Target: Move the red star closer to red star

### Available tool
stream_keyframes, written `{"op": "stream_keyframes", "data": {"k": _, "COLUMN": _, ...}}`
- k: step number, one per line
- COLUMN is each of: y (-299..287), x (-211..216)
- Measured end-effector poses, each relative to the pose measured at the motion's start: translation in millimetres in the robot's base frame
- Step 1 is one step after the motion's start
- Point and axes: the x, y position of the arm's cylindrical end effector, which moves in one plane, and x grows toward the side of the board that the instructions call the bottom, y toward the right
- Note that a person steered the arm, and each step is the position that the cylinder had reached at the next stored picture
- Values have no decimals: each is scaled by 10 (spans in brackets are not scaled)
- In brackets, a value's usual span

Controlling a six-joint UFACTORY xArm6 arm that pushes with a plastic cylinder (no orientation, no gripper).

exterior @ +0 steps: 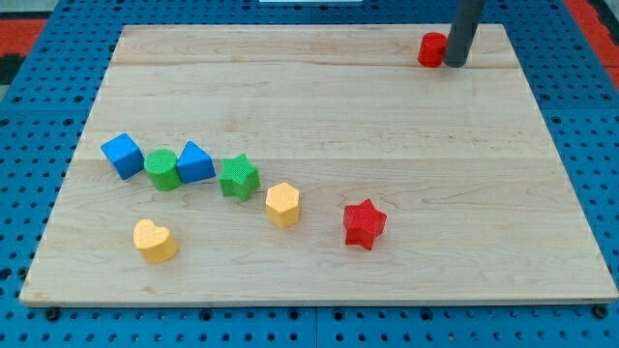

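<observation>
A red star (365, 223) lies on the wooden board toward the view's lower right of centre. A second red block (431, 49), its shape hard to make out, sits near the board's top edge at the view's upper right. My tip (454, 64) stands right beside that red block, on its right side, touching or nearly touching it. The rod rises out of the view's top. The red star is far below and to the left of my tip.
A blue cube (122, 155), a green cylinder (162, 170), a blue block (194, 161) and a green star (238, 178) form a row at the view's left. A yellow hexagon (282, 204) and a yellow heart (154, 240) lie below them.
</observation>
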Motion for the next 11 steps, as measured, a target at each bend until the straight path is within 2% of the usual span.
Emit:
{"op": "stream_keyframes", "data": {"k": 1, "y": 65, "x": 278}}
{"op": "stream_keyframes", "data": {"k": 4, "y": -225, "x": 3211}}
{"op": "stream_keyframes", "data": {"k": 5, "y": -1163, "x": 3324}}
{"op": "stream_keyframes", "data": {"k": 7, "y": -1837, "x": 2269}}
{"op": "stream_keyframes", "data": {"k": 8, "y": -1619, "x": 1909}}
{"op": "stream_keyframes", "data": {"k": 9, "y": -1024, "x": 1971}}
{"op": "stream_keyframes", "data": {"k": 10, "y": -901, "x": 1790}}
{"op": "stream_keyframes", "data": {"k": 11, "y": -901, "x": 928}}
